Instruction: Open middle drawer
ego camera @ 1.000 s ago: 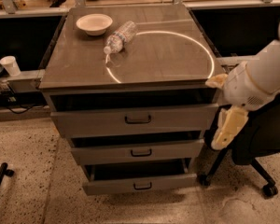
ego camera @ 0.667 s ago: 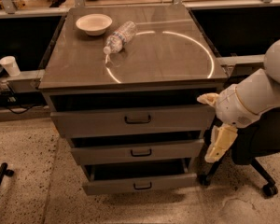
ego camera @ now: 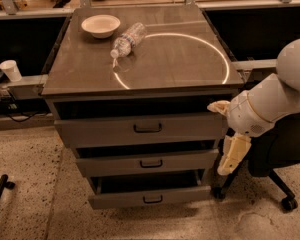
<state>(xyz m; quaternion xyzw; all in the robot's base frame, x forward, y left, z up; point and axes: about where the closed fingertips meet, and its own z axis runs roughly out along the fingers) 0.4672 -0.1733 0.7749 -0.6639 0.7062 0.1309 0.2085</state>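
Observation:
The grey drawer cabinet (ego camera: pixel 140 89) stands in the middle with three drawers. The middle drawer (ego camera: pixel 147 161) has a low wide grey front and a small black loop handle (ego camera: pixel 151 163) at its centre. It sits between the taller top drawer (ego camera: pixel 140 129) and the bottom drawer (ego camera: pixel 150 198). My gripper (ego camera: pixel 231 160) hangs pointing down at the cabinet's right side, level with the top drawer's right end and just off its front. It holds nothing.
A white bowl (ego camera: pixel 100 25) and a lying plastic bottle (ego camera: pixel 127 39) rest on the cabinet top. A paper cup (ego camera: pixel 10 70) stands on a ledge at left. A black office chair (ego camera: pixel 272 154) is behind my arm at right.
My arm has moved down and left, bringing the gripper closer to the cabinet's right side at top-drawer height. The drawers have not moved.

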